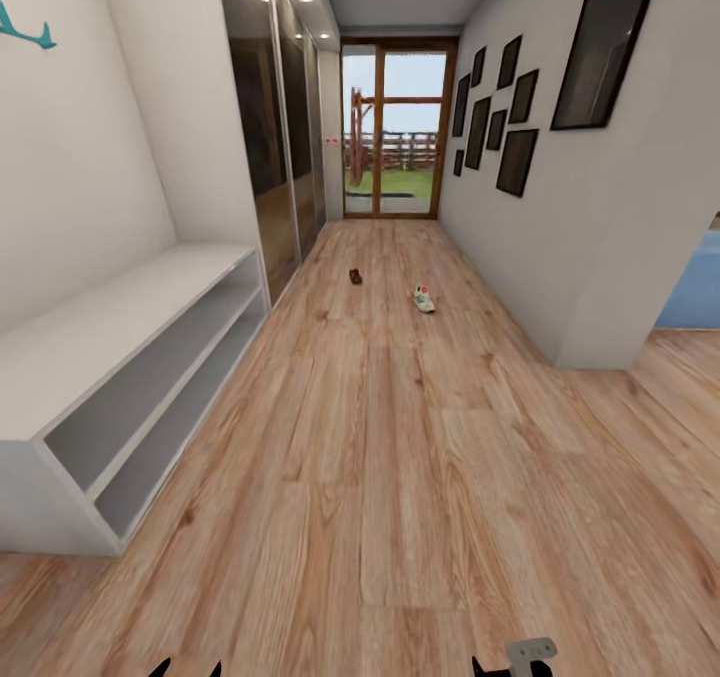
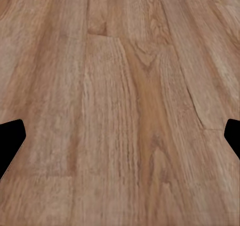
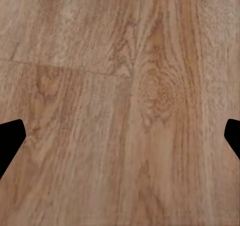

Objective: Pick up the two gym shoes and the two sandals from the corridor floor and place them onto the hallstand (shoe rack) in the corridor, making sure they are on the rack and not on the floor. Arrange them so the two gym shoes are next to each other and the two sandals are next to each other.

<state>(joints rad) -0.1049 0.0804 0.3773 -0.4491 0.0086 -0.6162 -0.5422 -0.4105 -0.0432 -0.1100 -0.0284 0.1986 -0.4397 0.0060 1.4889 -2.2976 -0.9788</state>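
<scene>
Lying apart on the corridor floor (image 1: 400, 477): seemingly a sandal (image 1: 355, 277), a gym shoe (image 1: 424, 299).

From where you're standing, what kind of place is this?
Most likely a home entrance corridor: a long wood-plank floor runs to a glazed door, a low pale shoe bench lines one wall, and dark picture frames hang opposite.

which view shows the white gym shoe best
The head view. The gym shoe lies far down the corridor floor, small but whole, right of a dark sandal. Its green stripes are too small to make out. The left and right wrist views look down at bare floor planks between open end effector fingers, with none of the shoe.
</scene>
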